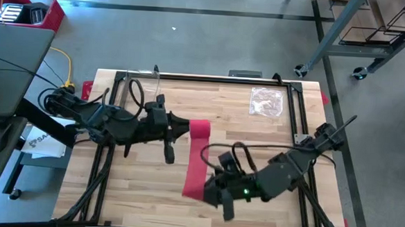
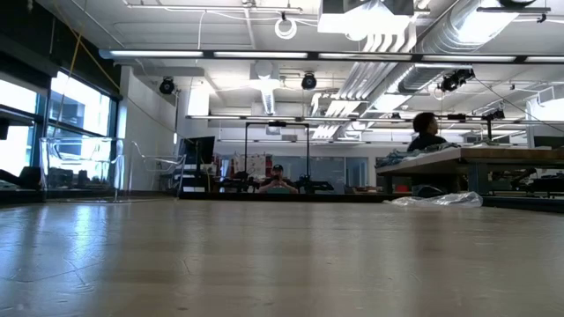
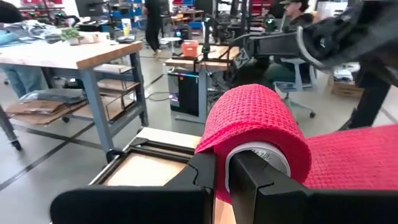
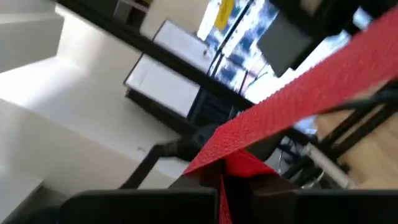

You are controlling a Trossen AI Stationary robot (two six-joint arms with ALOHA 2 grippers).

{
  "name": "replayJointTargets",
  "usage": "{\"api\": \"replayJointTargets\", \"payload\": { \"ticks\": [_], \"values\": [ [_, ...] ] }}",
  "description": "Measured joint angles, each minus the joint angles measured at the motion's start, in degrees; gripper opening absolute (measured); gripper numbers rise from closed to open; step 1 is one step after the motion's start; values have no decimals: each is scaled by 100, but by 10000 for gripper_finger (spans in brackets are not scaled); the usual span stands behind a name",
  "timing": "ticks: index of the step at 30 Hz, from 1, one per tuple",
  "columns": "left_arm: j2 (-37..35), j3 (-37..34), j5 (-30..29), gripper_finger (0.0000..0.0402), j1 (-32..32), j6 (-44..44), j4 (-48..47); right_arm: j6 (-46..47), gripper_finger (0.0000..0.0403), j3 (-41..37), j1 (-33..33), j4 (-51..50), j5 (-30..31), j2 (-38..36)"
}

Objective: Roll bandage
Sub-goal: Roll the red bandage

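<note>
**A:** Where is the bandage (image 1: 196, 157)?

**B:** Stretched in the air above the table (image 1: 136, 193), between the two arms. The wound end, a roll (image 3: 256, 127), sits at the left gripper (image 3: 222, 177), whose fingers are closed on the roll's core. The free tail (image 4: 311, 90) runs to the right gripper (image 4: 221, 183), its fingers pinched on the strip's end.

**A:** Which way does it lie?

**B:** In the high view its long axis runs from the roll, near table centre, toward the front edge, where the right gripper (image 1: 216, 191) holds it taut (a clear bag (image 1: 266, 101) lies well apart, at the far side).

**A:** So what does rolling turn on?

**B:** Likely the left wrist turning while the right feeds the strip in straight.
</note>
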Motion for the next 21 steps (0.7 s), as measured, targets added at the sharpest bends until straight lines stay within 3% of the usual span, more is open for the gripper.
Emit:
{"api": "replayJointTargets", "payload": {
  "ticks": [10, 21],
  "values": [
    [68, 0, 1119, 14, -20, 6, -103, -647, 0, 0, -388, 188, 43, -321],
    [105, 0, 1170, 14, -249, 109, -41, -760, 0, 0, -710, -115, 46, -497]
  ]
}}
